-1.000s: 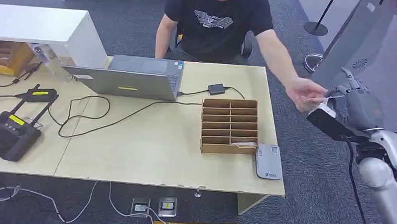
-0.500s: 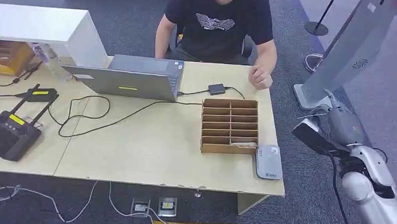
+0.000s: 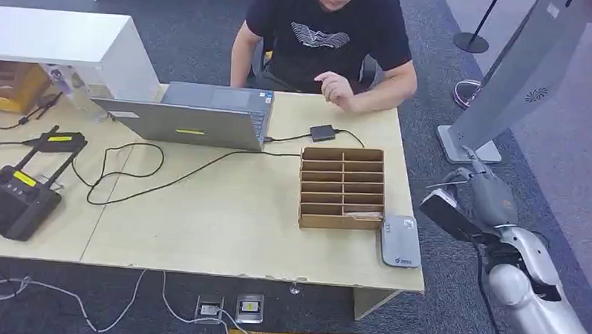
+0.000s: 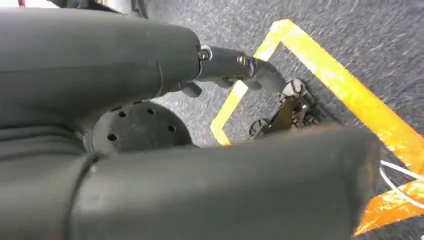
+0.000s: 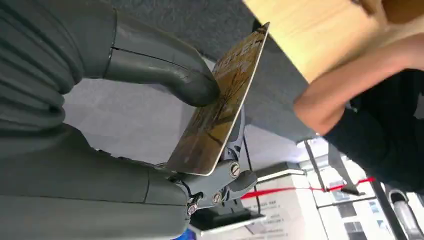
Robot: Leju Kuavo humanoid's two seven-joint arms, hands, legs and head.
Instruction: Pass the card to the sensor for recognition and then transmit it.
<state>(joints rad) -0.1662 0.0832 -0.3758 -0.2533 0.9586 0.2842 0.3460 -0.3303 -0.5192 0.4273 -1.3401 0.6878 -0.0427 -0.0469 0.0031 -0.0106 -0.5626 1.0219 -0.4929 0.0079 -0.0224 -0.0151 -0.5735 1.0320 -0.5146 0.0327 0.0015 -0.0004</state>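
The right hand (image 3: 479,194) pinches the card (image 5: 220,107) between thumb and fingers, off the tabletop's (image 3: 224,224) right edge, near the grey sensor (image 3: 400,241) at its near right corner. The left hand (image 4: 150,120) hangs open and empty over the carpet. A person (image 3: 331,34) sits at the far edge.

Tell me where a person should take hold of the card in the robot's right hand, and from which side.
Take the card by its free end, the corner pointing away from the right robot hand. The thumb presses one face mid-card and the fingers back the other near the wrist end, so only the far edge is bare. Come from beyond that edge, pinching both flat faces.
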